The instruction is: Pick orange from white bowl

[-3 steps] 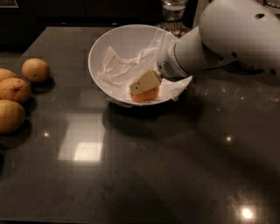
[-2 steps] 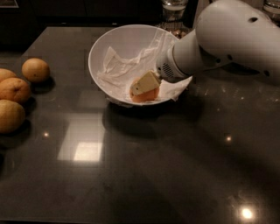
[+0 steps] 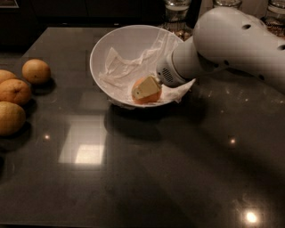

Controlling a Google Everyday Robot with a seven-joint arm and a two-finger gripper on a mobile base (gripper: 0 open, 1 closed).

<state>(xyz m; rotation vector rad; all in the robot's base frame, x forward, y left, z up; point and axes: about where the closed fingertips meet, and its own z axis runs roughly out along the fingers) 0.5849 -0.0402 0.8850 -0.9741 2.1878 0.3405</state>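
Observation:
The white bowl [image 3: 94, 50] stands at the back middle of the dark table, lined with crumpled white paper [image 3: 125, 67]. The orange [image 3: 151, 98] lies in the bowl's front right part, on the paper. My gripper [image 3: 144, 91] reaches into the bowl from the right on the white arm [image 3: 231, 42]. One beige finger [image 3: 143, 88] lies flat against the front of the orange and covers much of it. The other finger is hidden behind the fruit. The gripper is still partly open around the orange, which still rests low in the bowl.
Several paler citrus fruits lie at the table's left edge [image 3: 35, 71], [image 3: 14, 91], [image 3: 9, 118]. Glass jars [image 3: 176, 10] stand behind the bowl and at the back right [image 3: 276, 13]. The dark glossy table [image 3: 147, 169] extends towards the front.
The arm has sunk a little lower over the bowl's right rim. More of the orange now shows above and around the beige finger. The bowl and the fruits at the left have not moved.

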